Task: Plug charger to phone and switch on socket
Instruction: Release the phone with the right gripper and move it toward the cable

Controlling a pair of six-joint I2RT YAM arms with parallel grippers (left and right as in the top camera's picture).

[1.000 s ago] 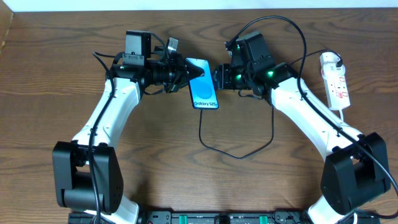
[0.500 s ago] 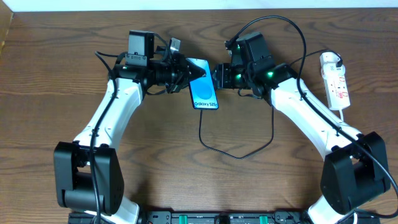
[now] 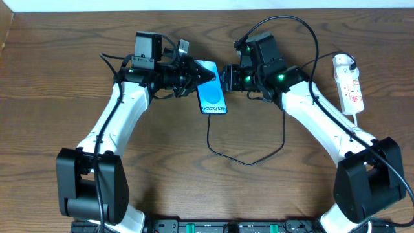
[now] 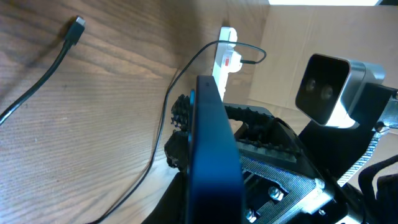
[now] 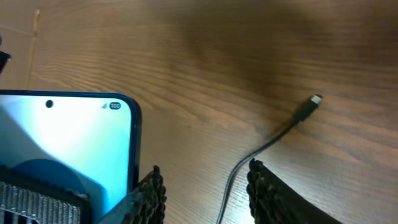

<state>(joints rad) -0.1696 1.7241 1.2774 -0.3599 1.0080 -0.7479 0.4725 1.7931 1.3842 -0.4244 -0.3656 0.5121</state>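
My left gripper [image 3: 198, 76] is shut on the phone [image 3: 213, 96] and holds it off the table, blue screen up. In the left wrist view the phone [image 4: 210, 130] shows edge-on between my fingers [image 4: 214, 165]. My right gripper [image 3: 228, 78] is open and empty just right of the phone [image 5: 68, 143]. The charger [image 3: 249, 162] lies looped on the table. Its plug tip [image 5: 314, 99] lies free on the wood, apart from the phone, and the cable passes under my open right fingers [image 5: 205, 175]. The tip also shows in the left wrist view [image 4: 78, 25]. The socket [image 3: 348, 83] lies at the far right.
The white socket strip also shows far off in the left wrist view [image 4: 225, 55], with the black cable leaving it. The right arm's wrist camera [image 4: 324, 87] is close beside the phone. A black arm cable arcs over the right arm [image 3: 315, 39].
My left arm has shifted slightly to the right with the phone still held. The right arm and the cable have not visibly moved.
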